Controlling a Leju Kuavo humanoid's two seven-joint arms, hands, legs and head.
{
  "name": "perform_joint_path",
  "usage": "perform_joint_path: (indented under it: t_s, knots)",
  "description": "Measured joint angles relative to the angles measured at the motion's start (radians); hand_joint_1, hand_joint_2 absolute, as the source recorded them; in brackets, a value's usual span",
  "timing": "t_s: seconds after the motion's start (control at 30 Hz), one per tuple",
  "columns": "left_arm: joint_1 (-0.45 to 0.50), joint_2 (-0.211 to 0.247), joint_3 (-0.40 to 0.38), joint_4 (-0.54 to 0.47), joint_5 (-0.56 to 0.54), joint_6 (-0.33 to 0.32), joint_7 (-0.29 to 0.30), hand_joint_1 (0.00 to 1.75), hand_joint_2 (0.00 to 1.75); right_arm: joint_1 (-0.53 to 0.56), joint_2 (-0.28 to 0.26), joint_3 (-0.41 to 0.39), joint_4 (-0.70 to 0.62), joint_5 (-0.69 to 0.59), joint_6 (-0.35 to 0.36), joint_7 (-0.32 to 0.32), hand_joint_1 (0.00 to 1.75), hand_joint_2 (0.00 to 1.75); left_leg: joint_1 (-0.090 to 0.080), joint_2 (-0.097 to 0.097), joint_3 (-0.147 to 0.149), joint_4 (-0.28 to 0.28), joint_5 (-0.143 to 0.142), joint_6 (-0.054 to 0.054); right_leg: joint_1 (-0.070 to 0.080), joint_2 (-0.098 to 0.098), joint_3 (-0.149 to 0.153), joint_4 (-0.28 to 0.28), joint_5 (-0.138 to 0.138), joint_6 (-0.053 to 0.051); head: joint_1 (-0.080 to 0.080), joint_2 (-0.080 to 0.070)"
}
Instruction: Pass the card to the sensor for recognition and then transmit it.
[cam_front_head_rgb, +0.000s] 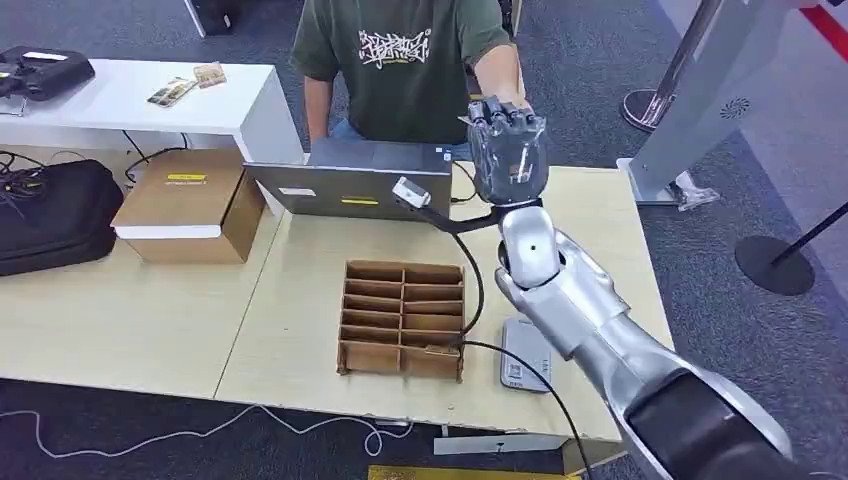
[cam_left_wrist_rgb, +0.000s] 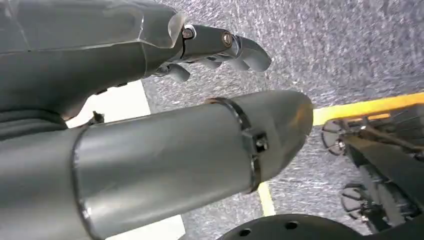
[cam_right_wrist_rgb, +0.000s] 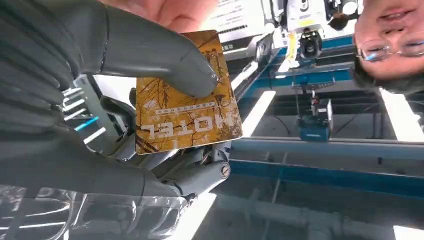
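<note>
The left hand (cam_left_wrist_rgb: 220, 47) is hanging over grey carpet in its wrist view, fingers loosely curled and gripping nothing. Below the raised right hand (cam_front_head_rgb: 508, 148), the cardboard divider box (cam_front_head_rgb: 403, 318) and the grey sensor (cam_front_head_rgb: 524, 356) are lying on the table (cam_front_head_rgb: 160, 320). The head view is showing only that hand's back; its wrist view reveals the card (cam_right_wrist_rgb: 186, 116) (printed HOTEL) being pinched under the thumb, a person's fingers (cam_right_wrist_rgb: 172, 10) touching its far edge.

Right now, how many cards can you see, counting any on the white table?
3: one hotel card pinched in the right hand, two lying on the white table. More may be hidden in the cardboard organizer.
</note>
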Motion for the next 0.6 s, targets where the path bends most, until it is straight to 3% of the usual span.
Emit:
perform_joint_path:
  t_s: [0.3, 0.6]
  knots:
    - [-0.002, 0.004, 0.000, -0.004, -0.024, 0.000, 0.008, 0.00, 0.00, -0.094, 0.050, 0.033, 0.162, 0.000, 0.000, -0.024, 1.75, 1.75, 0.000, 0.000, 0.000, 0.000, 0.000, 0.000, 0.000, 0.000, 0.000, 0.000, 0.000, 0.000, 0.000, 0.000]
    - [-0.003, 0.005, 0.000, -0.008, -0.030, 0.000, 0.009, 0.00, 0.00, -0.116, 0.060, 0.033, 0.219, 0.000, 0.000, -0.032, 1.75, 1.75, 0.000, 0.000, 0.000, 0.000, 0.000, 0.000, 0.000, 0.000, 0.000, 0.000, 0.000, 0.000, 0.000, 0.000]
